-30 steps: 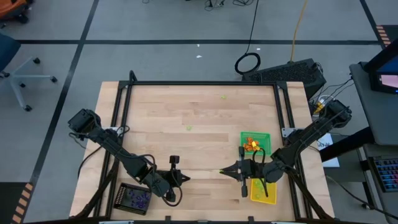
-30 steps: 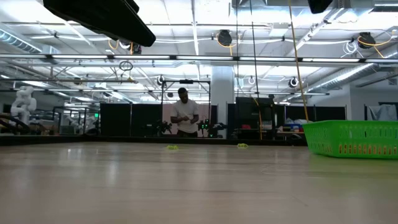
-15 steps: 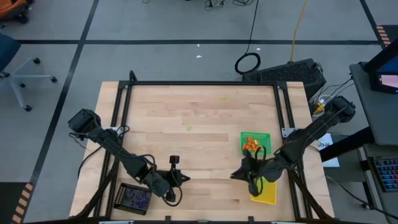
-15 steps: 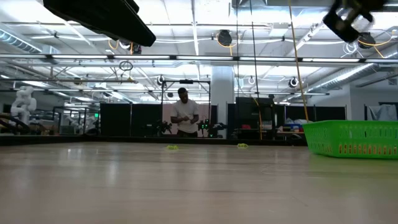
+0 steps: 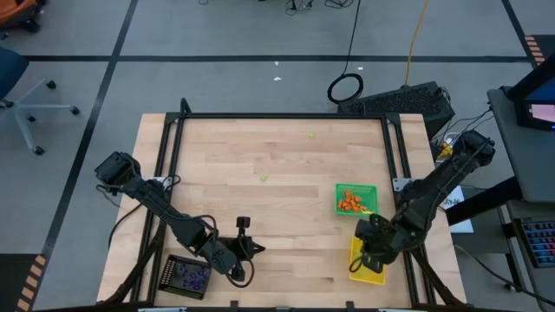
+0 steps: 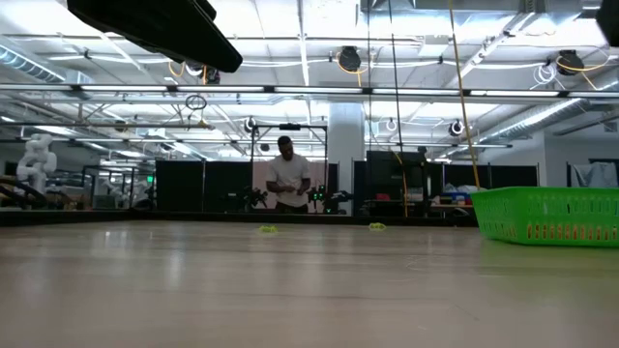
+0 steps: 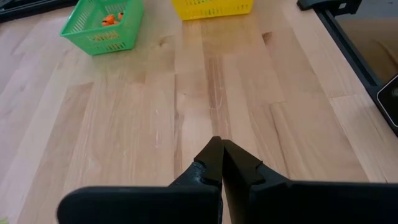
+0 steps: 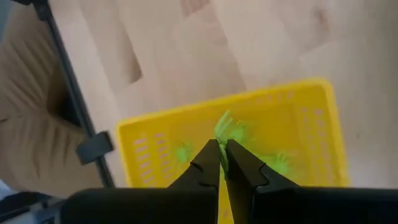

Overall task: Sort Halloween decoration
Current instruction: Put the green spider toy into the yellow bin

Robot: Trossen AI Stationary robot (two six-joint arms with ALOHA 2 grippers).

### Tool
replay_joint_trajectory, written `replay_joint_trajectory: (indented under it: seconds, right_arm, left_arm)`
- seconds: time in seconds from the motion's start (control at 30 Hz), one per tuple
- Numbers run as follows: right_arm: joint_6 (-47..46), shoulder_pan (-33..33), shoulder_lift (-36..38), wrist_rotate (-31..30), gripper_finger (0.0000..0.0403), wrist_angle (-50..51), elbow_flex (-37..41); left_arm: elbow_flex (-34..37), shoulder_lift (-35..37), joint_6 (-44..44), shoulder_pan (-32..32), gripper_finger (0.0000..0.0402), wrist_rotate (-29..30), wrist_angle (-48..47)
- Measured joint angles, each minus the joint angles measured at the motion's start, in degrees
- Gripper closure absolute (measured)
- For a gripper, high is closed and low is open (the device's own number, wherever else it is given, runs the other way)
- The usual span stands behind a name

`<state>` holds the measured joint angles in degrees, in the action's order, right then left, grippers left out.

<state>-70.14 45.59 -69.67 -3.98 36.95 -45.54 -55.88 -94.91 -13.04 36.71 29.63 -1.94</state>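
My right gripper (image 8: 221, 144) hangs over the yellow tray (image 8: 311, 118), tipped steeply down and shut on a lime green trinket (image 8: 225, 126). More lime green trinkets (image 8: 281, 163) lie in that tray. In the high view the gripper (image 5: 364, 260) covers most of the yellow tray (image 5: 376, 276). My left gripper (image 7: 221, 142) waits shut above bare wood near the table's front (image 5: 257, 248). Two loose lime green trinkets (image 5: 312, 134) (image 5: 264, 178) lie on the far half of the table. My right gripper pinches the lime green trinket between its two fingertips. A bit of the trinket (image 8: 224, 123) sticks out past the tips. The fingers come from above, slanting down. The trinket is clear of the tray floor.
The green tray (image 5: 371, 188) holds orange trinkets (image 5: 349, 202) just beyond the yellow one. A black tray (image 5: 172, 270) with purple trinkets sits at the front left corner. A black frame (image 5: 286, 116) rims the table. In the low view a person (image 6: 287, 179) stands far behind.
My right gripper has swung from over the wood left of the trays toward the table's right and near edge, over the yellow tray. It has sunk, rolled and tipped from near level to pointing steeply down, staying shut.
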Motion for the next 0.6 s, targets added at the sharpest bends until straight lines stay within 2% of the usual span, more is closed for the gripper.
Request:
replay_joint_trajectory:
  seconds: [0.3,0.6]
  right_arm:
    - [-11.3,4.8,0.0,-0.2,0.0403,5.8,-1.8]
    - [-13.4,5.2,-4.1,2.8,0.0403,5.2,-1.8]
  left_arm:
    - [0.0,0.0,0.0,0.0,0.0393,0.5,0.0]
    - [0.0,0.0,0.0,0.0,0.0393,0.5,0.1]
